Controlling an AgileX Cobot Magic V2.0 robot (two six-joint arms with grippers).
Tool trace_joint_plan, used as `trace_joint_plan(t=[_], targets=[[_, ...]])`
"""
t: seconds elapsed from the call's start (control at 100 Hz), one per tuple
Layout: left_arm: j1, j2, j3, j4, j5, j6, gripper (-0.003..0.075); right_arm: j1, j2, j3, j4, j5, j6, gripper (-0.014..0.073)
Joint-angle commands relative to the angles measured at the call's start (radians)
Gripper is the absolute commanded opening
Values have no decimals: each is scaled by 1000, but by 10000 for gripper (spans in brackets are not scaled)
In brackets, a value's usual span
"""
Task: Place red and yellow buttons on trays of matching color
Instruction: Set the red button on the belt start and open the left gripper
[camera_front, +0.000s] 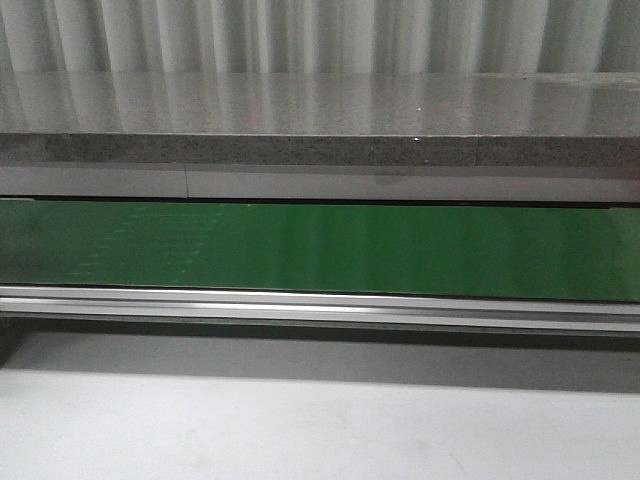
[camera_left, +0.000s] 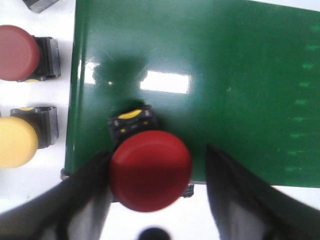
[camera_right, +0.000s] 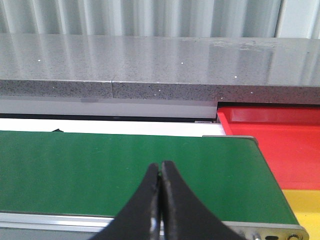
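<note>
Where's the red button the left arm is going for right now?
In the left wrist view, the red button sits at the green belt's edge between the open left gripper's fingers.

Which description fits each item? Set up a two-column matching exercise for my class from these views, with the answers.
Column A
1. red button
2. yellow button
3. right gripper
4. red tray

Column B
a. fingers shut, over the green belt
b. past the belt's end
c. between the open left gripper fingers
d. off the belt, on the white surface

Pairs: 1-c, 2-d, 3-a, 4-b
</note>
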Motion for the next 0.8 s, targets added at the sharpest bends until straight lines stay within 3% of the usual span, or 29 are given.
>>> trace_joint_plan(t=[0.0,0.42,0.66,0.79], targets=[[-6,-37,-34,-31,-26,3,511,-7,-15,-20,0,-77,-2,-65],[23,-116,-67,-19,-34,1,522,-7,-15,-20,0,-77,-2,-65],[177,-179,-56,31,115,-9,520,-7,-15,-20,0,-77,-2,-65],[275,-187,-22,35,132,-21,512,-7,-15,-20,0,-77,-2,-65]])
